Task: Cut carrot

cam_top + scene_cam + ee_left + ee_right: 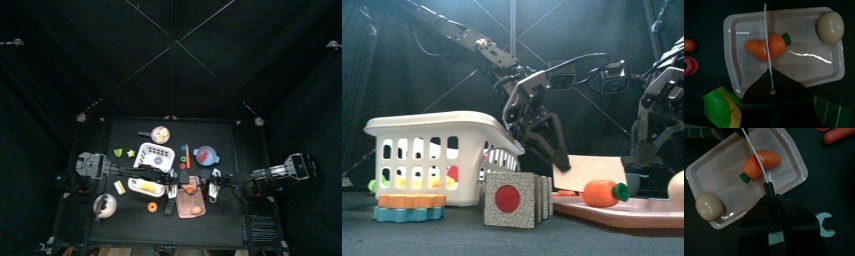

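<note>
An orange carrot (754,47) with a green top lies in a clear pink tray (817,75), also seen in the right wrist view (771,159) and front view (603,191). A thin knife blade (766,30) stands edge-down across its middle. My right gripper (769,203) is shut on the knife's black handle. My left gripper (771,95) is shut on the blade's other end. In the front view the blade (596,165) spans between the left gripper (540,140) and the right gripper (652,130), just above the carrot.
A beige egg (830,25) lies in the tray's corner. A white basket (436,145) and a red-dot block (513,198) stand left of the tray. A red sausage (841,134), a corn cob (721,105) and a pink ring lie around it.
</note>
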